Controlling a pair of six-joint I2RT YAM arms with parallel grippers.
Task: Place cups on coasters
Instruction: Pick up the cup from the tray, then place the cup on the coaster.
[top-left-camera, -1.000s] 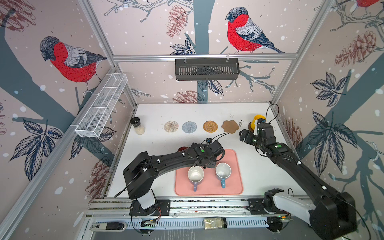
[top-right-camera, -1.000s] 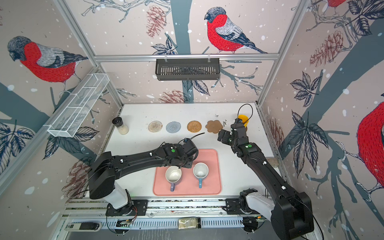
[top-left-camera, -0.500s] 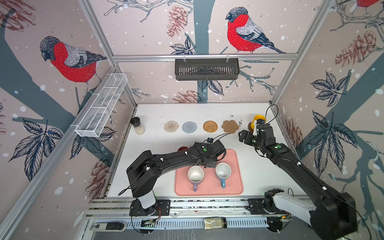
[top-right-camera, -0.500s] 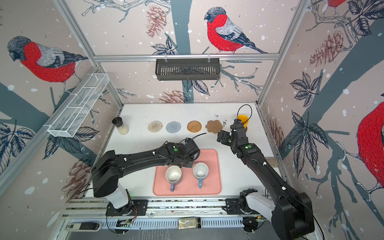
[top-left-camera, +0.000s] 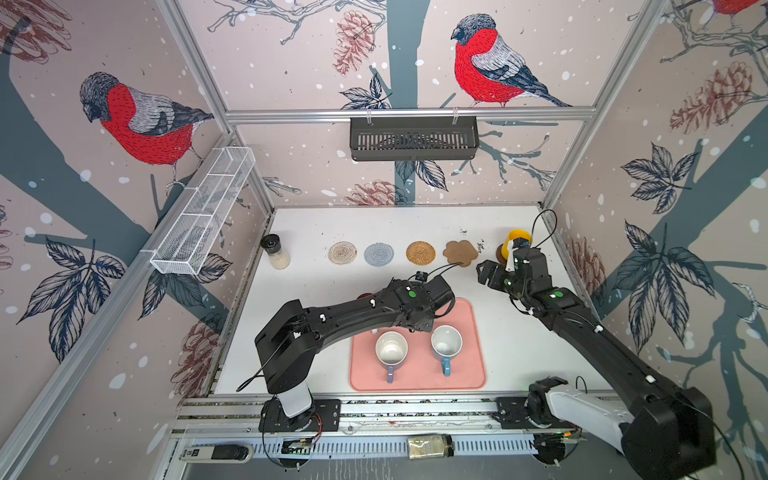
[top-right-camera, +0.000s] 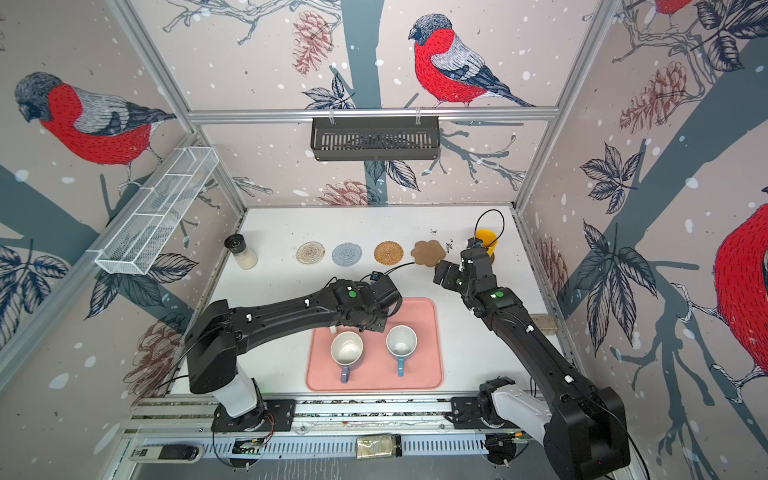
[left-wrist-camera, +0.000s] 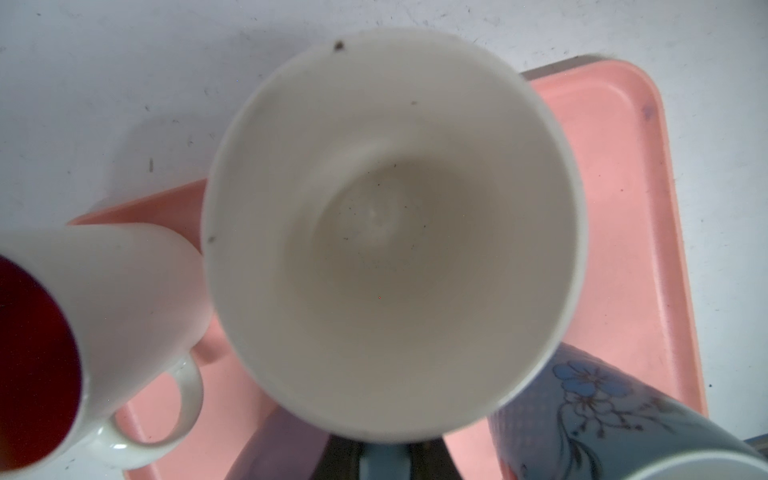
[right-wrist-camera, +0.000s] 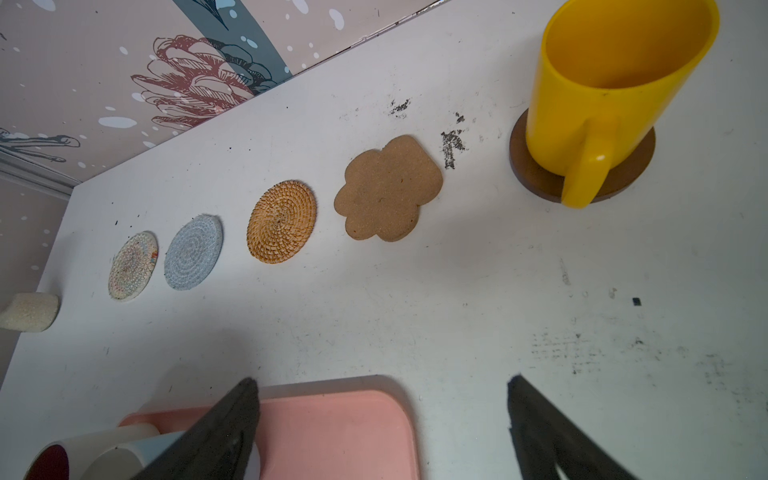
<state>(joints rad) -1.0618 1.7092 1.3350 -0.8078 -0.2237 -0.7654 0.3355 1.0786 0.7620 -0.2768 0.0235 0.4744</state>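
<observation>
In the left wrist view my left gripper (left-wrist-camera: 386, 457) is shut on the blue handle of a light blue cup (left-wrist-camera: 390, 232) with a white inside, over the far edge of the pink tray (left-wrist-camera: 623, 208). Round it stand a white cup with a red inside (left-wrist-camera: 104, 324), a lavender cup (top-left-camera: 390, 349) and a second light blue cup (top-left-camera: 446, 343). The yellow cup (top-left-camera: 515, 243) stands on the dark brown coaster (right-wrist-camera: 536, 178). The beige (top-left-camera: 342, 252), grey-blue (top-left-camera: 378, 254), rattan (top-left-camera: 420, 252) and cork flower (top-left-camera: 460, 252) coasters lie bare. My right gripper (right-wrist-camera: 382, 382) hangs open beside the yellow cup.
A black-lidded glass jar (top-left-camera: 274, 251) stands at the far left of the coaster row. The left arm (top-left-camera: 353, 311) covers the held cup in both top views. A black basket (top-left-camera: 413, 139) hangs on the back wall, and a wire shelf (top-left-camera: 203, 214) on the left wall.
The left arm has shifted slightly over the tray's far edge. The right arm, the cups on the tray and the coasters stand as before.
</observation>
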